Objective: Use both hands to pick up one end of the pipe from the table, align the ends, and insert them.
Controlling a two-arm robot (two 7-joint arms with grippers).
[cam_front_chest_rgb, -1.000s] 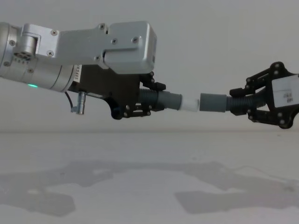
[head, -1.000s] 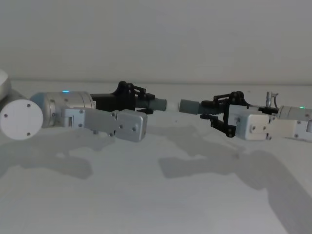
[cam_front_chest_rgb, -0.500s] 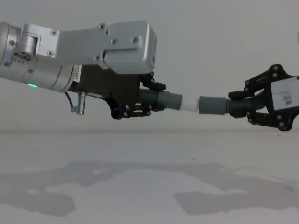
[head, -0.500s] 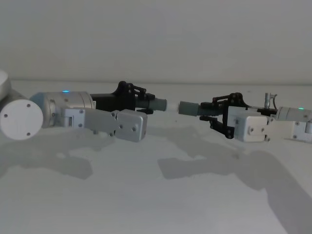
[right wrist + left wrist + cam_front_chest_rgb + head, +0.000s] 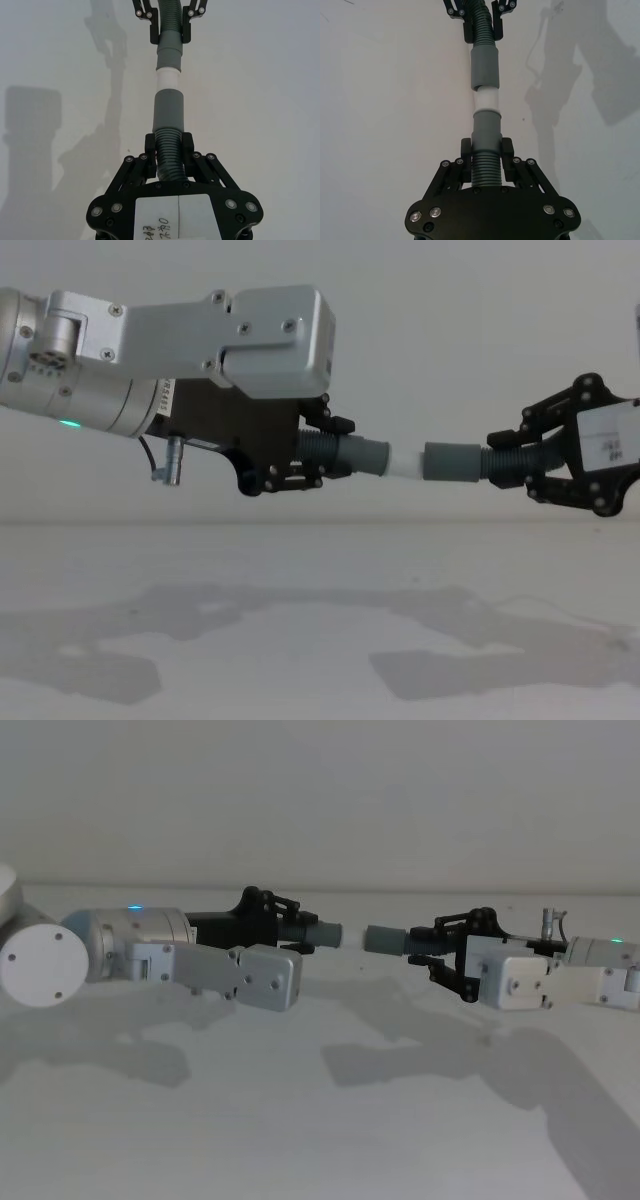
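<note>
White table [image 5: 400, 1140], plain pale wall [image 5: 320, 790].

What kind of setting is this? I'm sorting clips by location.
Probably a robot test bench or lab: a bare white table against a plain wall, with the left end effector and right end effector each holding a grey ribbed hose piece in the air.

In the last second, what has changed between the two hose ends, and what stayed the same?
The right gripper carried its hose's grey cuff a little toward the left one, so less of the white tip shows between the cuffs; in the left wrist view the tip seems just entering the cuff. The left gripper stayed in place. Both keep their fingers shut on the ribbed hoses, held above the table.
</note>
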